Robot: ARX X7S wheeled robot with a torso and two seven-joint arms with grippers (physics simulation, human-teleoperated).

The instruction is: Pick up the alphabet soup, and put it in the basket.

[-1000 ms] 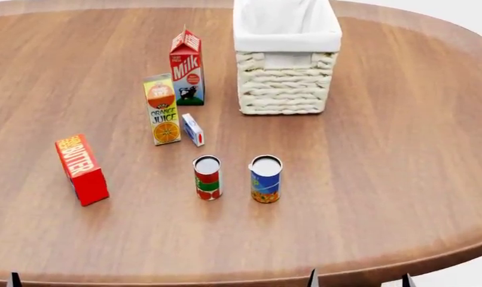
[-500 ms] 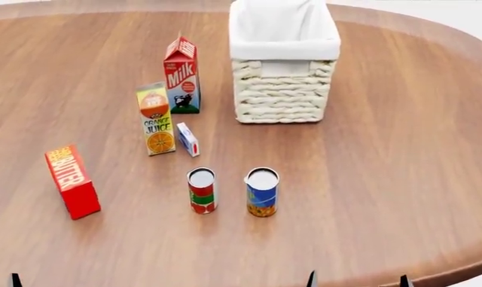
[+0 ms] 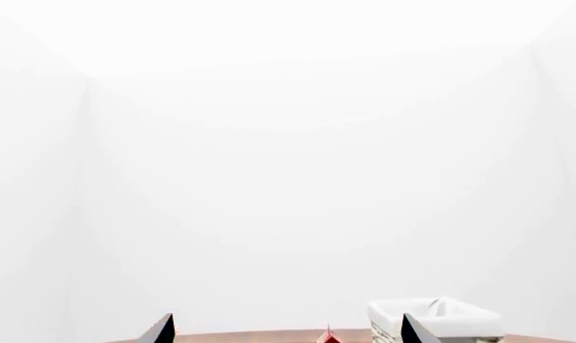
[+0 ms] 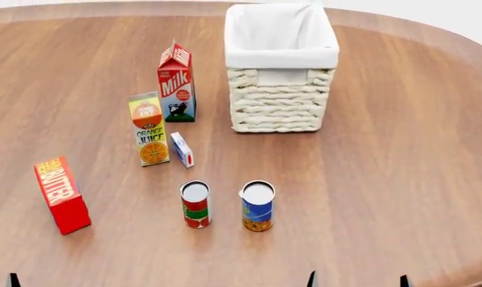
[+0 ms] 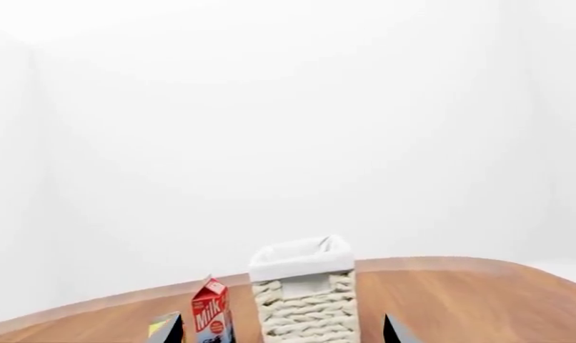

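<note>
The alphabet soup (image 4: pixel 258 206), a blue-labelled can with a silvery top, stands upright on the wooden table (image 4: pixel 400 149) near its front. The cream wicker basket (image 4: pixel 281 66) with white lining stands behind it at the far side; it also shows in the right wrist view (image 5: pixel 302 286) and the left wrist view (image 3: pixel 436 321). My right gripper (image 4: pixel 357 281) shows only as two dark fingertips at the front edge, to the can's right, wide apart and empty. My left gripper (image 3: pixel 286 336) is open and empty; one fingertip (image 4: pixel 14 280) shows at the front left. The soup is out of both wrist views.
A red-and-green can (image 4: pixel 195 204) stands just left of the soup. A milk carton (image 4: pixel 176 81), an orange juice carton (image 4: pixel 148 128) and a small blue-and-white box (image 4: pixel 182 149) stand left of the basket. A red butter box (image 4: pixel 60 194) stands at the far left.
The head view has shifted: every object on the table now sits lower in the picture and a little to the left. Nothing has moved on the table. The fingertips stay at the bottom edge.
</note>
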